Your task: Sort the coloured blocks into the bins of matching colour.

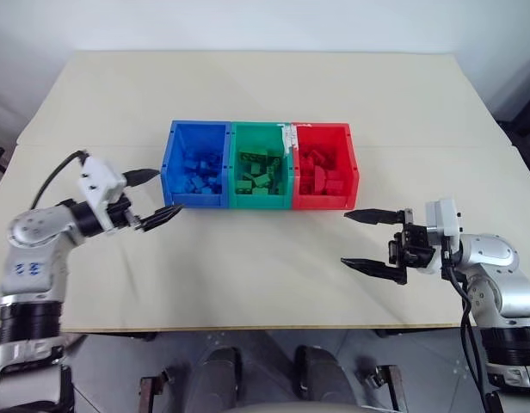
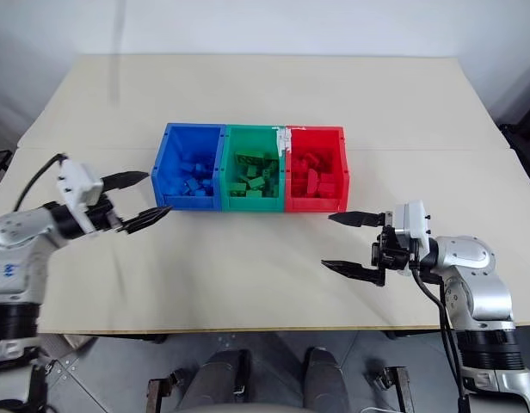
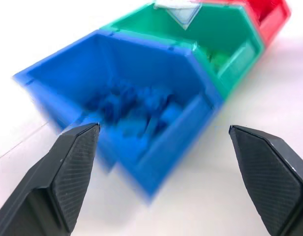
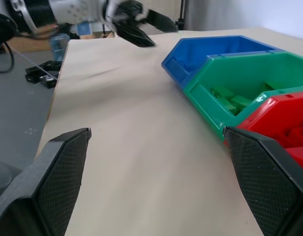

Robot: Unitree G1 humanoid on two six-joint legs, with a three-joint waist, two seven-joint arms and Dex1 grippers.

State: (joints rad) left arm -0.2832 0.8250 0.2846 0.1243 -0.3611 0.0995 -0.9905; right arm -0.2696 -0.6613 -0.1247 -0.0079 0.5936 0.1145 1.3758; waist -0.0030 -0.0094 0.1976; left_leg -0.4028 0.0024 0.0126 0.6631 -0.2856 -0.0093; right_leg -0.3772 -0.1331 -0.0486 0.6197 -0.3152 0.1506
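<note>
Beige table (image 1: 265,284), three joined bins (image 1: 261,165), two open tools, both empty

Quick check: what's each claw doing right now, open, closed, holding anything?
Left claw: open, holding nothing, beside the blue bin.
Right claw: open, holding nothing, over the table in front of the red bin.

In the left wrist view the blue bin (image 3: 141,113) is smeared by blur, so the blue blocks (image 3: 129,110) inside cannot be counted. The red bin (image 3: 269,14) is cut off at the picture's edge there, its contents hidden.
</note>
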